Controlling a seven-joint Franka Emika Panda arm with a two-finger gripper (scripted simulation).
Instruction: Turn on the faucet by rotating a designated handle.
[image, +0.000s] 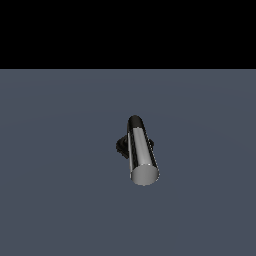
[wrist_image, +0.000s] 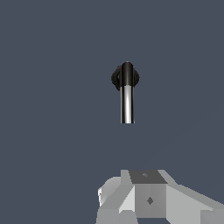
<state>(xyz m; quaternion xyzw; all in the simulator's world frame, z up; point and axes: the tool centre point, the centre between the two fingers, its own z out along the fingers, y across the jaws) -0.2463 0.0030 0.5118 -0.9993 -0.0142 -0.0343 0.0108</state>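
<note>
One faucet (image: 131, 145) stands alone in the exterior view, on a plain grey-blue floor (image: 50, 200), well short of its far edge, where black begins. Its chrome handle (image: 141, 152) points its flat round end towards the camera, hiding most of the black base; we see open floor on every side. From the wrist view, the handle's whole length shows under the black elbow, and the white claw (wrist_image: 148, 201) appears, well apart; we cannot tell whether it is clenched or released.

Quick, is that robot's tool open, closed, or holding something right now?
Tool: only its white body shows; open or closed cannot be told. It is apart from the handle.
</note>
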